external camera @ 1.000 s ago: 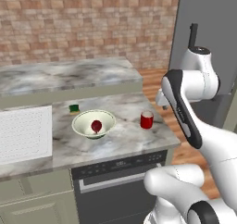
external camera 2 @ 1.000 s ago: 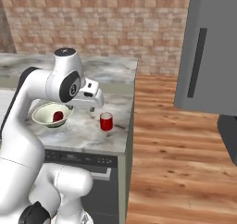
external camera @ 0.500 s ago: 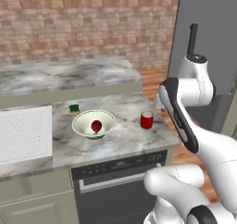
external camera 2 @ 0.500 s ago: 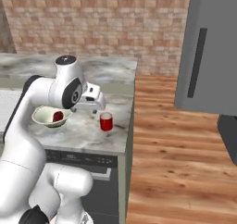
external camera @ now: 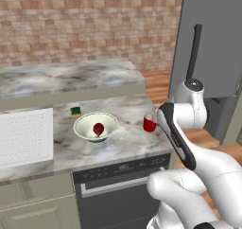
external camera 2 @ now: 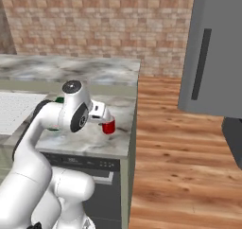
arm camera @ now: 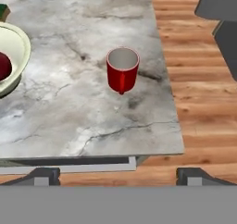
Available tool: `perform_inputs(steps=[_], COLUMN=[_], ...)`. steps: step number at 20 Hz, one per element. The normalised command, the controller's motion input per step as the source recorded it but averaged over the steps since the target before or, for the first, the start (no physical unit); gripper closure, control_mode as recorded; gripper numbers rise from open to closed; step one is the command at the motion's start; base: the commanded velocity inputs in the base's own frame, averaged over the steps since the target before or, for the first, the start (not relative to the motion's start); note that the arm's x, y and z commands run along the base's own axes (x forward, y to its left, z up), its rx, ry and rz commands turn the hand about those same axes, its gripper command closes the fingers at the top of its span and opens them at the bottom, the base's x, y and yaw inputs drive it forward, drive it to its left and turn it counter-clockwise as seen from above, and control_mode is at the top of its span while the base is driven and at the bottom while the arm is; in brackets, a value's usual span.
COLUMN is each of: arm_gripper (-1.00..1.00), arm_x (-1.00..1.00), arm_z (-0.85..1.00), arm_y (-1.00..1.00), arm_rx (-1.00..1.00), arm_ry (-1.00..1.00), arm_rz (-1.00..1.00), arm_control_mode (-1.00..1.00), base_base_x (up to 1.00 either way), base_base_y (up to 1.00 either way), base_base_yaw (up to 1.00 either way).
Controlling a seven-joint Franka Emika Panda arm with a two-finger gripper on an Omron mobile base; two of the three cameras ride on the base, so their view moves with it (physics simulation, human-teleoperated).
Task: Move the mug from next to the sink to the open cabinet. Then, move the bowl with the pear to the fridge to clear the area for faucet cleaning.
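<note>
The grey marble counter (external camera: 113,143) carries a red mug (arm camera: 122,70). The gripper (arm camera: 118,174), jaws spread wide and empty, hangs above it, with the bowl (arm camera: 11,56) at 9 o'clock. No legible writing.

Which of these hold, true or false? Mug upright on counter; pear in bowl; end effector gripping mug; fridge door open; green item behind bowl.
1. The red mug stands upright on the marble counter. True.
2. The pear lies in the bowl. True.
3. The end effector grips the mug. False: it is open, apart from the mug.
4. The fridge door is open. True.
5. A small green item sits behind the bowl. True.
</note>
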Motion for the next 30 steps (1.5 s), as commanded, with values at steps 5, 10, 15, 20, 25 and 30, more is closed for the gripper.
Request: perform_inputs(steps=[5, 10, 15, 20, 25, 30], arm_gripper=[-1.00, -1.00, -1.00, -1.00, -1.00, -1.00], arm_x=[0.47, 0.51, 0.28, 0.00, 0.00, 0.07], arm_z=[-0.35, -0.09, -0.01, -0.30, -0.41, -0.16], arm_y=[0.00, 0.00, 0.00, 0.00, 0.00, 0.00], arm_rx=[0.00, 0.02, 0.00, 0.00, 0.00, 0.00], arm_ry=[-0.09, 0.00, 0.04, 0.07, 0.00, -0.02], arm_rz=[0.00, 0.00, 0.00, 0.00, 0.00, 0.00], arm_control_mode=[-1.00, -1.00, -1.00, -1.00, -1.00, -1.00], base_base_x=[0.00, 0.00, 0.00, 0.00, 0.00, 0.00], base_base_y=[0.00, 0.00, 0.00, 0.00, 0.00, 0.00], base_base_yaw=[0.00, 0.00, 0.00, 0.00, 0.00, 0.00])
